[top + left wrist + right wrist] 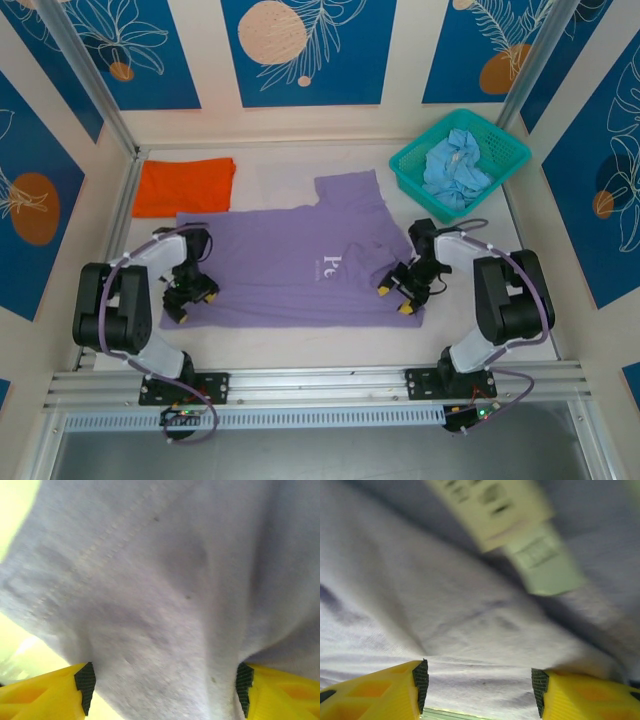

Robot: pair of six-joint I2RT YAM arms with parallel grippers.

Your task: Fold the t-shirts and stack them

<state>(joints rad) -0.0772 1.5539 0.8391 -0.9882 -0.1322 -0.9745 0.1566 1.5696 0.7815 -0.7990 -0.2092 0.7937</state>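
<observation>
The lavender-purple t-shirt (290, 265) lies spread flat on the table with its white lettering (333, 266) facing up. My left gripper (193, 303) sits at the shirt's lower left edge. In the left wrist view that gripper (165, 685) is open, with purple cloth (160, 580) lying loose between the wide-apart jaws. My right gripper (395, 298) is at the lower right edge. In the right wrist view it (480, 685) is open over the cloth (420, 595), close to a white care label (520, 535). An orange t-shirt (185, 185) lies folded at the back left. A pale blue t-shirt (455, 170) lies crumpled in the basket.
The teal mesh basket (410, 165) stands at the back right corner. Walls with aluminium posts (85, 75) close in the table on three sides. A metal rail (320, 385) runs along the near edge, where both arm bases are bolted.
</observation>
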